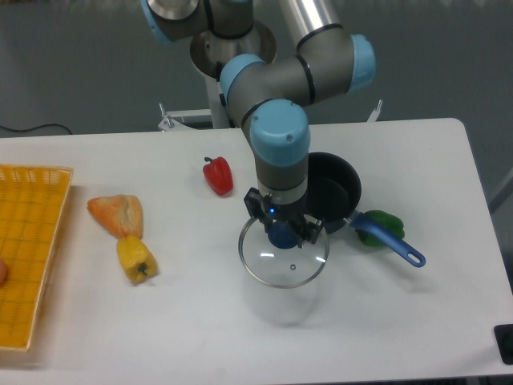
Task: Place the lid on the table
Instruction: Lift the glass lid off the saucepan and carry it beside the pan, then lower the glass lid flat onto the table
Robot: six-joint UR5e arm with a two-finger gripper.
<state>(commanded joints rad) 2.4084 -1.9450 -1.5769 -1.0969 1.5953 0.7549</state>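
The lid (284,258), a clear glass disc with a thin metal rim, hangs above the white table (240,337), casting a faint shadow below it. My gripper (282,233) points straight down over its middle and is shut on the lid's small blue knob. The lid sits to the front left of the dark pot (337,191), barely overlapping the pot's rim in this view.
The pot's blue handle (393,241) juts right over a green pepper (382,220). A red pepper (218,176) lies behind left. A yellow pepper (136,259) and an orange pastry (118,213) lie further left, beside the yellow mesh tray (28,257).
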